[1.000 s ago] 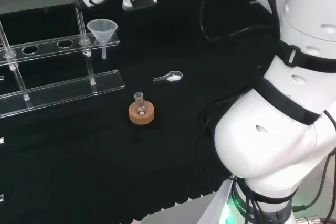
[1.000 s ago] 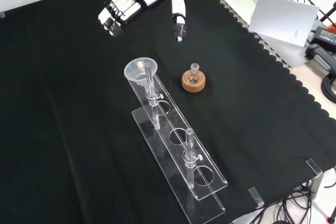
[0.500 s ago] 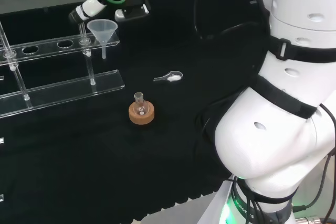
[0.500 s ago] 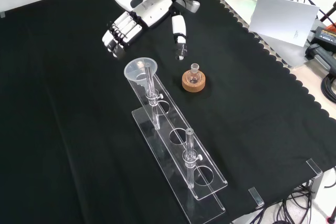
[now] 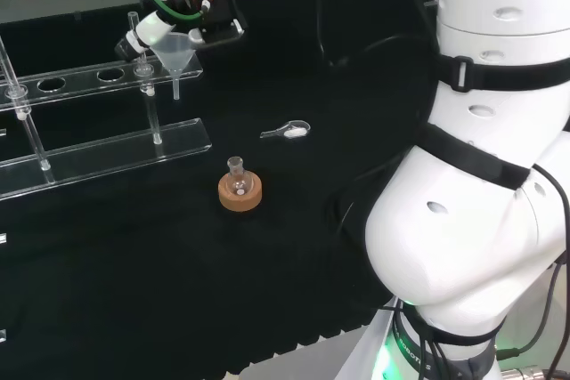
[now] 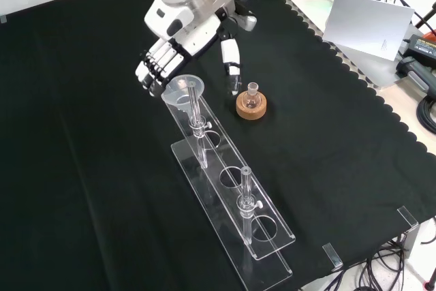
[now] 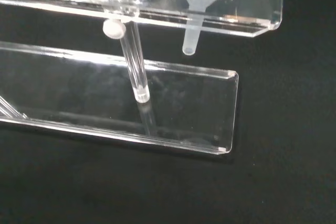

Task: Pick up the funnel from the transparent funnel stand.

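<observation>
Funnel [image 6: 180, 91] sits in the end hole of the clear stand [image 6: 231, 189], no writing legible; the hand [image 6: 178, 39] hovers above it, fingers and thumb spread apart.

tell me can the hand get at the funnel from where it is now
Probably yes. In the front view the hand hangs open just beyond the funnel, fingers at its rim and thumb apart. Nothing lies between them. The stand's upright post rises right beside the funnel and may crowd the fingers.
</observation>
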Controlling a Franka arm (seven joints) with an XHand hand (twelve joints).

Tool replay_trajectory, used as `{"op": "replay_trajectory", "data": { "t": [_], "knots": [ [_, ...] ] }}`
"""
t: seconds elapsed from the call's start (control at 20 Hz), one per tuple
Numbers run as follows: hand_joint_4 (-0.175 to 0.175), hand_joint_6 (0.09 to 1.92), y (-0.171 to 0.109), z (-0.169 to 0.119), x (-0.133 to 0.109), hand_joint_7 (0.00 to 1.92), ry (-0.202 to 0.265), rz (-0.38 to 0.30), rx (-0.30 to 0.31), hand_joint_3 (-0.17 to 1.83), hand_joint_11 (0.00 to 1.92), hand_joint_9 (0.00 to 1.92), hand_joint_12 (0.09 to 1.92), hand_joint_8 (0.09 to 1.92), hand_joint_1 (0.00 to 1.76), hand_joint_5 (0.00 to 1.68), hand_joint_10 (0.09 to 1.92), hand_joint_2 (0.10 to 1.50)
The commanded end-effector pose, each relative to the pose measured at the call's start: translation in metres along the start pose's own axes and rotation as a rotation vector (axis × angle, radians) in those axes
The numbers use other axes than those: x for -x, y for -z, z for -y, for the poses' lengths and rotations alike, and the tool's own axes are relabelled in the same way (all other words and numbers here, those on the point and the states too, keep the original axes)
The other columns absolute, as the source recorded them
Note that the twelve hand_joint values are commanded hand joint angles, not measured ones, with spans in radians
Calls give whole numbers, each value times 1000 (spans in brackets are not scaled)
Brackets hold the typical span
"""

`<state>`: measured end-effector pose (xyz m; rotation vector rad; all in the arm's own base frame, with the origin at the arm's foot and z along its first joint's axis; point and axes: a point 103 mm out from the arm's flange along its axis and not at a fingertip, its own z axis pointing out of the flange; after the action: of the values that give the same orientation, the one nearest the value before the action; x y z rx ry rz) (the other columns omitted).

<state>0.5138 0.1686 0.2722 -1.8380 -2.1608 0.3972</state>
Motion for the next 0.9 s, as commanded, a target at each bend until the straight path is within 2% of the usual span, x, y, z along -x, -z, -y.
{"op": "replay_trajectory", "data": {
  "t": [0.05,0.5,0.9],
  "knots": [
    [20,87,-6,-12,7,0,-7,37,-48,26,0,0,87,87,315,0,87,666],
    [14,87,-8,-20,25,0,-18,71,-83,27,0,0,87,87,313,0,87,670],
    [7,87,-11,-28,20,0,-10,109,-109,27,47,0,87,87,310,0,87,681]
  ]
}}
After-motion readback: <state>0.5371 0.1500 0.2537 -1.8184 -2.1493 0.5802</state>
